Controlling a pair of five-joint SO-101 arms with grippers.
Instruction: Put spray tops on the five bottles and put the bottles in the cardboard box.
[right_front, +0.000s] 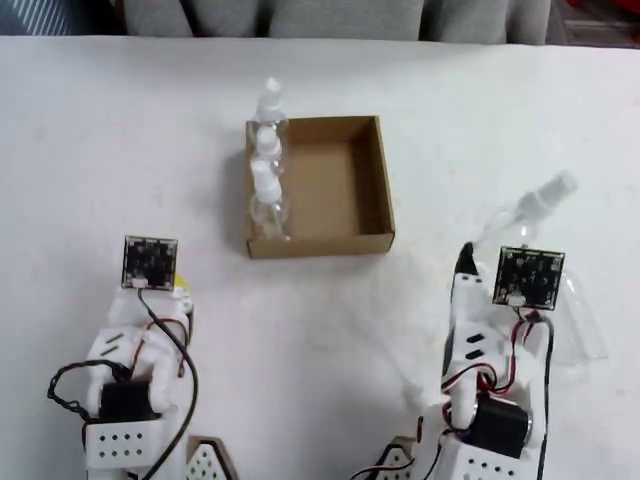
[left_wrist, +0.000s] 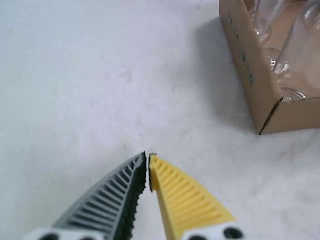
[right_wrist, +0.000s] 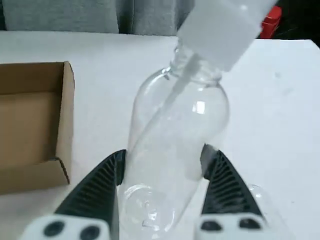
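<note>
- High view: white table (right_front: 90, 140). The cardboard box (right_front: 345, 185) sits open mid-table, farther out than both arms.
- The boxed bottles (right_front: 268, 205) stand in a row inside the box along its left wall, clear with white tops up. The exact count is hard to tell.
- The left arm (right_front: 135, 380) is at the near left, and the right arm (right_front: 490, 390) is at the near right. They are well apart.
- A white spray top (right_front: 548, 193) shows just beyond the right arm's tip, right of the box and clear of it, leaning toward the far right.
- A faint clear shape (right_front: 585, 325) lies on the table just right of the right arm. I can't tell what it is.
- Left wrist view: the left gripper (left_wrist: 148, 159) is pinched together over bare table. The tips of the grey finger (left_wrist: 110, 200) and yellow finger (left_wrist: 185, 200) touch, with nothing between them.
- A near corner of the box (left_wrist: 247, 75) is close by, not touching, with clear bottle bases visible inside.
- Right wrist view: the right gripper (right_wrist: 164, 152) is clamped on the held bottle (right_wrist: 175, 135), with one black finger (right_wrist: 100, 185) on each side of its lower body.
- The spray top (right_wrist: 225, 27) sits crooked over the neck with its tube running down inside. I can't tell whether it is seated.
- The box (right_wrist: 30, 120) is left of the held bottle, apart from it.
</note>
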